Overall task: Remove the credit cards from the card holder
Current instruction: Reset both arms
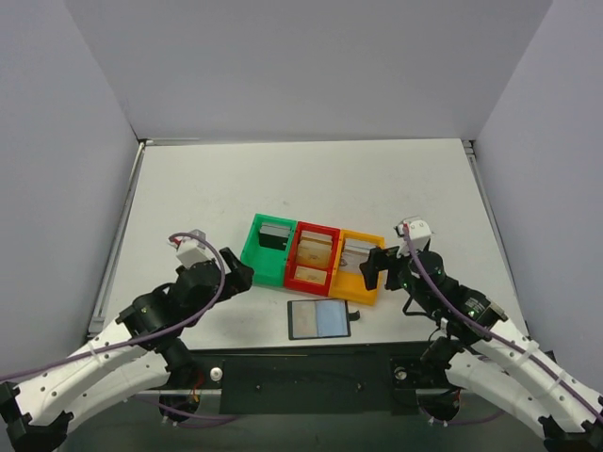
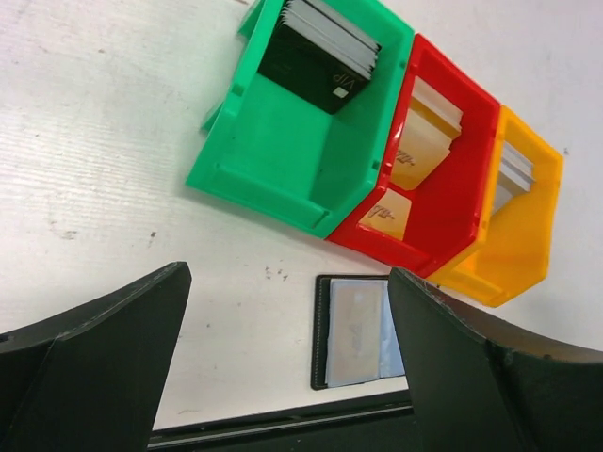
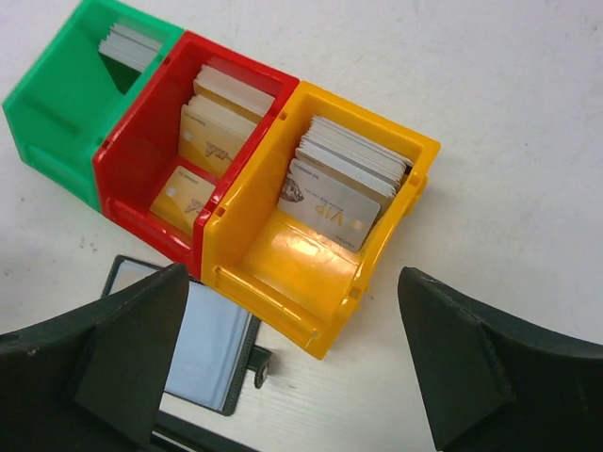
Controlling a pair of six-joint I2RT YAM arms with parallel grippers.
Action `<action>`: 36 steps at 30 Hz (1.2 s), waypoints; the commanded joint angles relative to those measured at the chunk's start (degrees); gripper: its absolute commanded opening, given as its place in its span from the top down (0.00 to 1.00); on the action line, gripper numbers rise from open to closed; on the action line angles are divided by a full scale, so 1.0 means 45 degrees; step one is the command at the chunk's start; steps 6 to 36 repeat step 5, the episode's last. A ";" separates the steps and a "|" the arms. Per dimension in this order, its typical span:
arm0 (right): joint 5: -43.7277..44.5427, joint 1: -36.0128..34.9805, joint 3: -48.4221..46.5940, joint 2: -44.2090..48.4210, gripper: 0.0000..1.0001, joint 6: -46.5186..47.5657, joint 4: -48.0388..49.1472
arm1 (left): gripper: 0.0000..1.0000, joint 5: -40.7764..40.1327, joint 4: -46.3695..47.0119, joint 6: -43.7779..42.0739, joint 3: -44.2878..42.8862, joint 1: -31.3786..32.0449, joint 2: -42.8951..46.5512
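A flat black card holder (image 1: 318, 318) with a pale blue-to-tan clear sleeve and a small snap tab (image 3: 259, 367) lies on the white table near the front edge. Just behind it stands a row of three joined bins, green (image 1: 256, 259), red (image 1: 300, 273) and orange (image 1: 356, 287). Stacks of credit cards lean in them: dark and grey (image 2: 316, 52), tan (image 3: 217, 122), pale grey (image 3: 339, 184). My left gripper (image 1: 240, 276) is open beside the green bin. My right gripper (image 1: 372, 268) is open at the orange bin's right end. Neither holds anything.
In the left wrist view the card holder (image 2: 356, 330) lies partly behind the right finger (image 2: 471, 367). A dark rail (image 1: 301, 367) borders the table's near edge. Grey walls enclose the table on three sides.
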State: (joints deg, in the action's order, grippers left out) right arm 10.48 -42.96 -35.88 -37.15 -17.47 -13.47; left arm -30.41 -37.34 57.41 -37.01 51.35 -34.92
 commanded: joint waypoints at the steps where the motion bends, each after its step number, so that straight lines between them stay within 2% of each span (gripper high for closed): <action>1: 0.1030 -0.0043 -0.0015 0.0890 0.11 -0.1331 -0.0461 | 0.03 -0.0234 -0.0300 0.0155 -0.0311 -0.0084 0.0219; 5: 0.1225 -0.0024 -0.0425 0.1086 0.00 -0.1818 -0.1223 | 0.03 0.0020 -0.0139 -0.0081 0.0237 -0.0084 0.0961; 36: 0.1225 -0.0024 -0.0425 0.1086 0.00 -0.1818 -0.1223 | 0.03 0.0020 -0.0139 -0.0081 0.0237 -0.0084 0.0961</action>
